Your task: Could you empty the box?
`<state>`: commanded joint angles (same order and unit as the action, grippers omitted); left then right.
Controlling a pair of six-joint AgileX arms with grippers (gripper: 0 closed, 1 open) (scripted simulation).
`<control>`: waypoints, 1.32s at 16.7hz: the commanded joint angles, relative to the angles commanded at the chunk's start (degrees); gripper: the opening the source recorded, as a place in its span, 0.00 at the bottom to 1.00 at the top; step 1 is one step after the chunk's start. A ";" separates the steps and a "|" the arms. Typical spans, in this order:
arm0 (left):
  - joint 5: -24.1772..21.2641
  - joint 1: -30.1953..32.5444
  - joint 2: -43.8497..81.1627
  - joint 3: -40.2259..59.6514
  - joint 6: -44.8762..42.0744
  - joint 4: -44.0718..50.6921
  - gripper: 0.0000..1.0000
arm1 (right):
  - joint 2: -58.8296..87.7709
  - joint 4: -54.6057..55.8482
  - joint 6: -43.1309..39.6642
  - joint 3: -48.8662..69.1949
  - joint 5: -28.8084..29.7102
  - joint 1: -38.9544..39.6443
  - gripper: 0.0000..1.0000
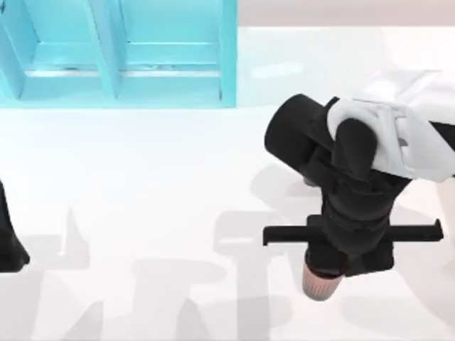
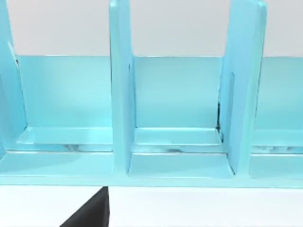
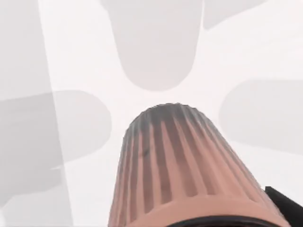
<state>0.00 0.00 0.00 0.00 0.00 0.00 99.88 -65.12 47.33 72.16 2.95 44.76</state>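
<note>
The box (image 1: 229, 57) is a light blue tray split into compartments by upright walls, at the table's far left. The left wrist view faces the box (image 2: 120, 118) from the front; the compartments it shows hold nothing. My right gripper (image 1: 328, 267) hangs over the table's right half, well away from the box, shut on a ribbed pink cup (image 1: 320, 285) that pokes out below it. The right wrist view looks along the cup (image 3: 180, 170), with white table beneath it. My left arm (image 1: 8, 245) is parked at the left edge.
The white table (image 1: 142, 213) stretches between the box and the right arm, crossed by grey shadows of the arms. A dark part of the left arm (image 2: 92, 213) shows in front of the box.
</note>
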 joint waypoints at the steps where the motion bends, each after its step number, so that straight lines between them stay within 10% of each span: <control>1: 0.00 0.00 0.00 0.00 0.00 0.00 1.00 | 0.00 0.00 0.00 0.00 0.00 0.00 0.00; 15: 0.00 0.00 0.00 0.00 0.00 0.00 1.00 | 3.60 9.94 0.44 -6.36 -0.01 0.38 0.00; 22: 0.00 0.00 0.00 0.00 0.00 0.00 1.00 | 3.60 9.94 0.44 -6.36 -0.01 0.38 0.53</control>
<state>0.00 0.00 0.00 0.00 0.00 0.00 103.48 -55.18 47.77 65.80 2.94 45.14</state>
